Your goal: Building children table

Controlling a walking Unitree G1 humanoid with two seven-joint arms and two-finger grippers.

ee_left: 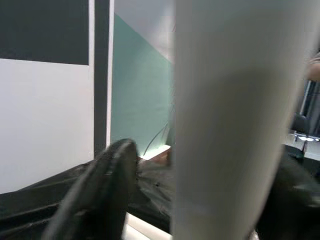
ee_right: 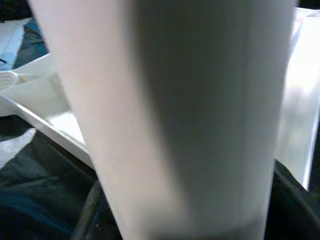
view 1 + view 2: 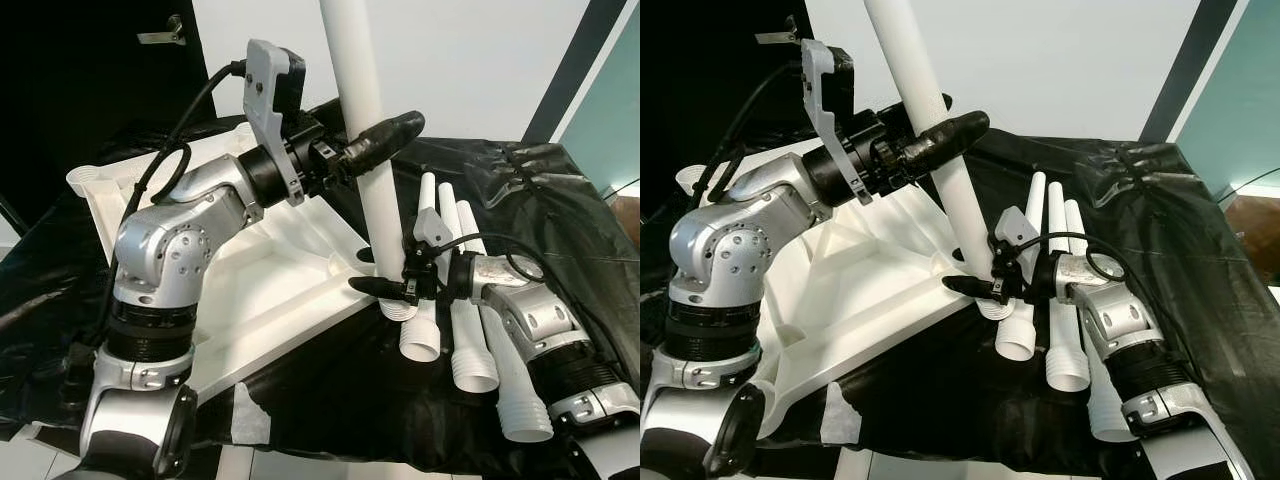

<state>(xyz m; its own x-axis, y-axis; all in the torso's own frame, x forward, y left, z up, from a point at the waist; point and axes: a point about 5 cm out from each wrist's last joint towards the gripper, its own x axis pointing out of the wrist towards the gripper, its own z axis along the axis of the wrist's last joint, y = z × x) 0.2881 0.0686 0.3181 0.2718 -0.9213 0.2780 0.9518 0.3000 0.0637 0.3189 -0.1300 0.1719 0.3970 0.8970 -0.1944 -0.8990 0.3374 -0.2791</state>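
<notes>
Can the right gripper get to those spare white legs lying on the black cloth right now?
Probably not yet. The right gripper is closed around the base of the upright leg beside the tabletop corner. The spare legs lie just beside it, so once it lets go they look close.

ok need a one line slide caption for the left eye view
Both grippers hold an upright white table leg beside the corner of the upturned white tabletop: left gripper high, right gripper at its base.

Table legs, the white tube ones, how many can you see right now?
4. One upright leg is in the air beside the corner of the tabletop, held by the left end effector and the right end effector. Three loose legs lie side by side on the black sheet. More may be hidden.
</notes>
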